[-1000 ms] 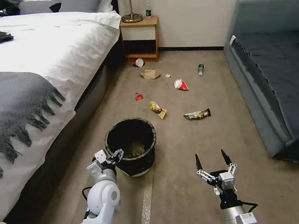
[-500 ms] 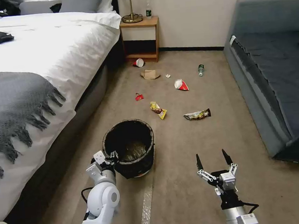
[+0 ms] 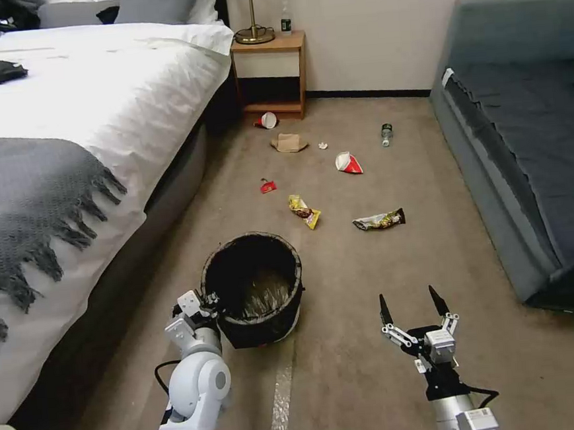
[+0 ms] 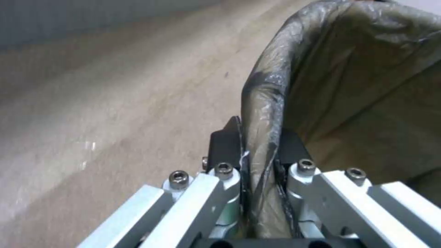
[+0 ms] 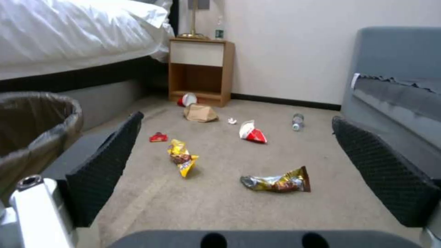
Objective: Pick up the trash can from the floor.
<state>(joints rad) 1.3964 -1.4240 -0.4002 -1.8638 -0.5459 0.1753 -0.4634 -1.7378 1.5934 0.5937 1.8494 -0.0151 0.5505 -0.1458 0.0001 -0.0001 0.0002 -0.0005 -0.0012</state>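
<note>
The left arm reached forward and down beside the bed, its left end effector (image 3: 209,307) clenched on the near-left rim of the trash can (image 3: 256,290); in the left wrist view the two dark fingers (image 4: 224,146) pinched the rim and the liner bag (image 4: 349,79) folded over it, one finger outside and one inside. The right arm was held low to the right, well apart from the can, and its right end effector (image 3: 408,305) was released, fingers spread wide and pointing ahead over the floor (image 3: 378,367). The trash can sat tilted, its mouth leaning toward the robot, with its white base showing at the lower edge; whether it touched the carpet could not be told. Inside, the bag looked crumpled and shiny, and nothing else could be made out in it. Farther out on the beige carpet lay scattered litter: a yellow snack bag (image 3: 303,211), a dark snack wrapper (image 3: 379,220), a small red scrap (image 3: 267,187), a red and white carton (image 3: 348,164), a brown paper bag (image 3: 288,142), a tipped cup (image 3: 267,120) and a plastic bottle (image 3: 387,134). A bed (image 3: 79,105) with white covers and a grey fringed blanket (image 3: 27,202) stood on the left, a wooden nightstand (image 3: 269,77) at the wall, and a grey-blue sofa (image 3: 532,129) on the right.
</note>
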